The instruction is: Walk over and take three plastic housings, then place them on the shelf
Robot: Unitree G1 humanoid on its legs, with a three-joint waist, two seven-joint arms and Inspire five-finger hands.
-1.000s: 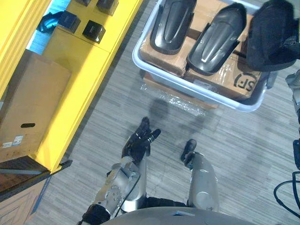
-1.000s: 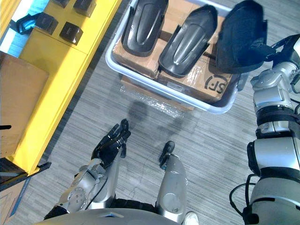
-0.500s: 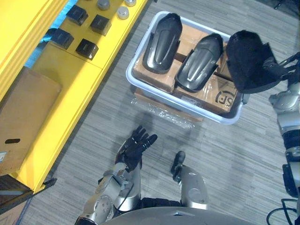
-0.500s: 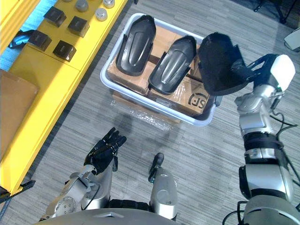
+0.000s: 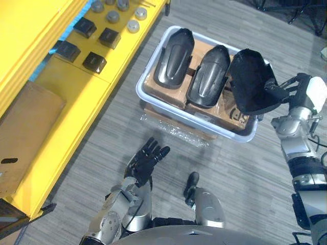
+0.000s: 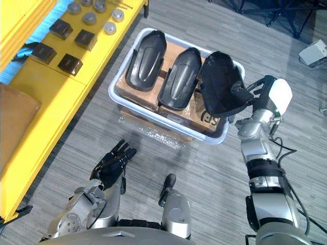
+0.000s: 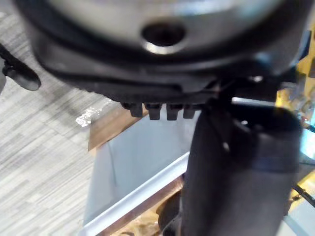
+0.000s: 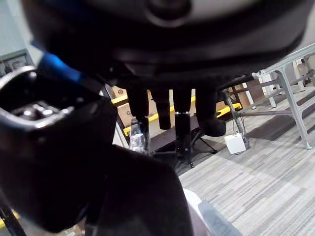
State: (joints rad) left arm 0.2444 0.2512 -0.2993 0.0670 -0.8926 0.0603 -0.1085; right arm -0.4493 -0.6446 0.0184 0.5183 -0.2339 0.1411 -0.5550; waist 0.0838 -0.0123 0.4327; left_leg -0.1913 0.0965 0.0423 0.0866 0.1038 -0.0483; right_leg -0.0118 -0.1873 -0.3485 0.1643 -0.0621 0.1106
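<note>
The right hand (image 6: 261,93) is clamped on the edge of the third housing (image 6: 218,91), with its fingers curled over the rim. The black shell is held tilted on edge, hollow side showing, above the right end of the tub (image 6: 162,119). Whether its lower edge touches anything in the tub cannot be told. Just beside it the middle housing (image 6: 179,71) lies domed side up on the cardboard boxes (image 6: 137,94) that fill the tub. The left housing (image 6: 145,60) lies parallel to it at the tub's left end, close but apart. The pale tub stands on the grey plank floor (image 5: 240,178), with a strip of clear plastic wrap (image 5: 176,131) showing along its near edge. To the tub's left runs the yellow shelf (image 5: 76,107). Small black boxes (image 5: 94,62) sit on the shelf toward its far end, grey round discs (image 5: 134,25) beyond them, and a flat brown carton (image 5: 25,127) at its near end. The left hand (image 5: 147,159) hangs low over the floor, well apart from the tub's near left corner, fingers straight and spread, holding nothing.
</note>
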